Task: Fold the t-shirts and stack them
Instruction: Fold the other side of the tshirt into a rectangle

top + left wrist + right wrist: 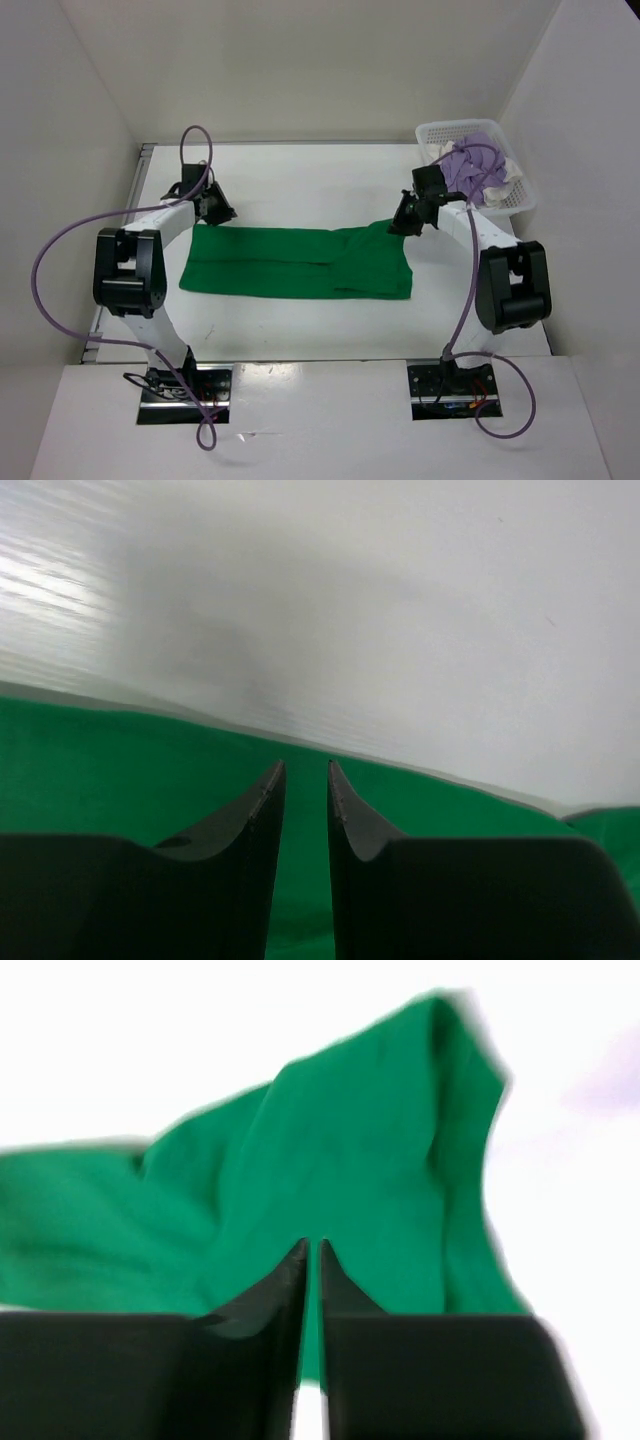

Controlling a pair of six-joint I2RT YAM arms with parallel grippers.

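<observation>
Cloth of the green t-shirt [300, 262], spread on the table [300, 180], lies unheld at its far right corner beneath the right gripper [400, 225], while a grasp by the narrowly gapped left gripper [305, 767] at the far left edge cannot be confirmed.

A green t-shirt [300, 262] is spread lengthwise across the middle of the surface [300, 175], folded into a long flat band with a fold edge running along its length. Its left part lies flat. Its far right corner lies on the surface beneath the right claw [398, 226], not held. Purple t-shirts [468, 165], with white cloth [497, 192] among them, are heaped crumpled in a white basket [432, 130] at the far right corner
</observation>
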